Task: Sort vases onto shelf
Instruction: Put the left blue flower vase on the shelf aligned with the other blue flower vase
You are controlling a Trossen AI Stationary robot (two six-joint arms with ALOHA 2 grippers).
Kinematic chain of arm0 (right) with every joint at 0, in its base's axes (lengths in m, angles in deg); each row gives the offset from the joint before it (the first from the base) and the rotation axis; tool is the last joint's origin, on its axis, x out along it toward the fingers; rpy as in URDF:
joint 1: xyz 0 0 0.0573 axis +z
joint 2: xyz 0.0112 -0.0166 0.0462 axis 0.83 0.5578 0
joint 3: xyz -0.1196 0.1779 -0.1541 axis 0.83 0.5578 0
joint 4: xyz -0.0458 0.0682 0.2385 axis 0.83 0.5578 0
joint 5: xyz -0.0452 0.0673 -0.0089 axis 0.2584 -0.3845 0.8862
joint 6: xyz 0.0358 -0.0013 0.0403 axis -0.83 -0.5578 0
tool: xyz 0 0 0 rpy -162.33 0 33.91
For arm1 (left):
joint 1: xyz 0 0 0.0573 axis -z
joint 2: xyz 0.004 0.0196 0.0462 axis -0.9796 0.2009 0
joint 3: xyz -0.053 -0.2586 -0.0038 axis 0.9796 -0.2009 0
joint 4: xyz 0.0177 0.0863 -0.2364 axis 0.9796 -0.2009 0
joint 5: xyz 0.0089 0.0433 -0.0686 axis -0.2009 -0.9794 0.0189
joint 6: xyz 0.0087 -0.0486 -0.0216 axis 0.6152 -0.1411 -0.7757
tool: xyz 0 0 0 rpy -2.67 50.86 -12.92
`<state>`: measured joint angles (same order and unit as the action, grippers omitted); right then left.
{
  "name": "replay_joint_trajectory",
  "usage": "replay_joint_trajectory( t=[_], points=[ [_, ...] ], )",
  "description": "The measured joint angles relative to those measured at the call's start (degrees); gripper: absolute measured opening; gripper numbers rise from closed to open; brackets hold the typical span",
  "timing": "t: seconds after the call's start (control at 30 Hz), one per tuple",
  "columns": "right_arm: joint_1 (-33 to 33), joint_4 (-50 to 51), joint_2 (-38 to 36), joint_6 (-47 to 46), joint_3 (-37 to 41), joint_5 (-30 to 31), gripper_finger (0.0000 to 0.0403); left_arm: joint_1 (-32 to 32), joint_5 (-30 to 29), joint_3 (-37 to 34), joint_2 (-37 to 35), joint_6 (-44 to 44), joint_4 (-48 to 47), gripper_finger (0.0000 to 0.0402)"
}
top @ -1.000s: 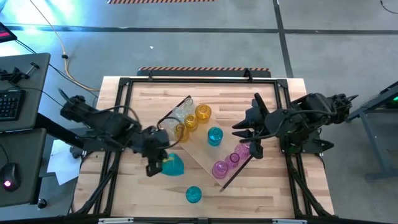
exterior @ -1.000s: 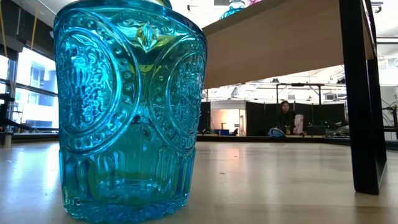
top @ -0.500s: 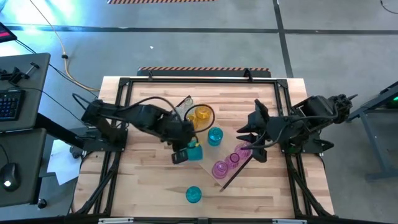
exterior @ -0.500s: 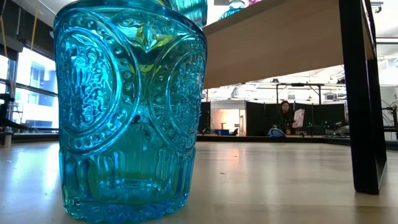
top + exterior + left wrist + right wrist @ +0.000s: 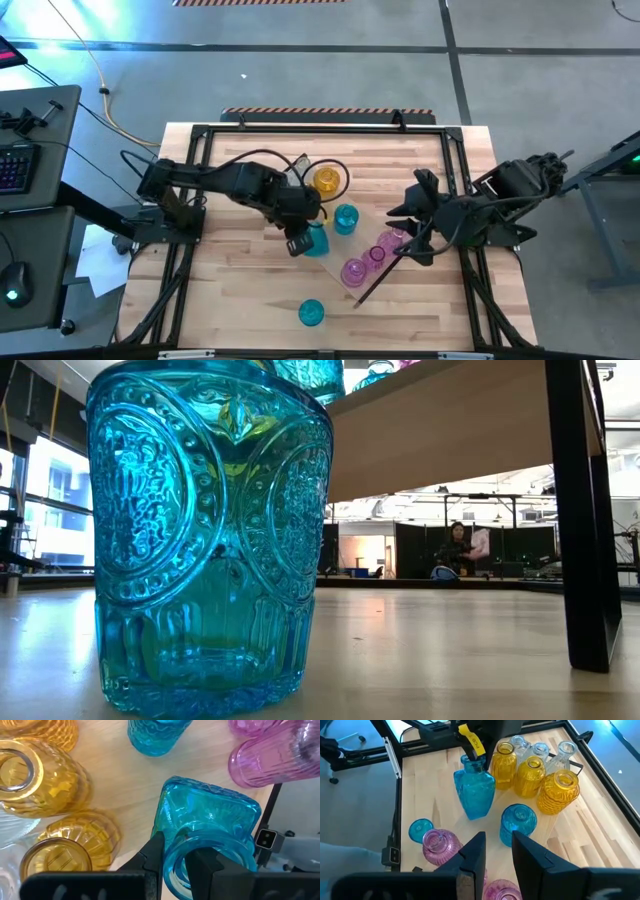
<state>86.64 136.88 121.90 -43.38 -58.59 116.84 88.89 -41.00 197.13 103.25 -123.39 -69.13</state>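
- Striped wooden worktop (image 5: 240,300), with one short teal vase (image 5: 311,313) standing directly on it near the front edge.
- Light-wood shelf (image 5: 322,258), raised on dark end pieces, lying diagonally across mid-worktop.
- Carrying amber vases (image 5: 327,181), teal vase (image 5: 345,218), pink vases (image 5: 354,271), clear vases (image 5: 535,748).

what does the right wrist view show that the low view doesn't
Only the right wrist view: the left gripper shut on the rim of a blue vase over the shelf, yellow vases, clear vases, pink vases, and the right gripper empty with a gap between its fingers.
Only the low view: the shelf's underside, its dark end piece, and a person far off in the room.
Both: the blue embossed vase standing on the table, which fills the low view.
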Motion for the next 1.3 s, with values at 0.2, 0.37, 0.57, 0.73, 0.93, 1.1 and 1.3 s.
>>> replay_joint_trajectory(
  t=[0.2, 0.37, 0.57, 0.73, 0.93, 1.1, 1.3],
  points=[
    [0.0, -0.22, 0.0, 0.33, 0.0, 0.1, 0.0076, -0.39, 0.81, 0.0, 0.0, 0.41, 0.02, 0.0044],
    [0.0, -0.24, 0.0, 0.45, 0.0, 0.93, 0.0076, -1.62, 1.33, 0.0, 0.0, 1.46, 0.0, 0.0044],
    [0.0, -0.24, -0.02, 0.44, 0.0, 1.26, 0.0076, -3.15, 2.54, 0.0, 0.0, 2.03, 0.42, 0.0044],
    [0.0, -0.23, -0.02, 0.44, 0.0, 1.26, 0.0076, -3.77, 4.45, 0.0, 0.0, 2.32, 0.46, 0.0044],
    [0.0, 0.0, -0.04, 1.07, 0.0, 1.28, 0.0076, -3.72, 8.75, 0.02, 1.92, 4.67, 1.03, 0.0044],
    [0.0, 0.2, -0.04, 2.2, 0.0, 1.43, 0.0076, -3.28, 10.84, 0.15, 2.91, 6.53, 1.58, 0.0044],
    [0.0, 0.71, -0.04, 2.41, 0.02, 1.41, 0.0076, -4.16, 9.94, 0.26, 3.05, 6.96, 1.98, 0.0044]
  ],
)
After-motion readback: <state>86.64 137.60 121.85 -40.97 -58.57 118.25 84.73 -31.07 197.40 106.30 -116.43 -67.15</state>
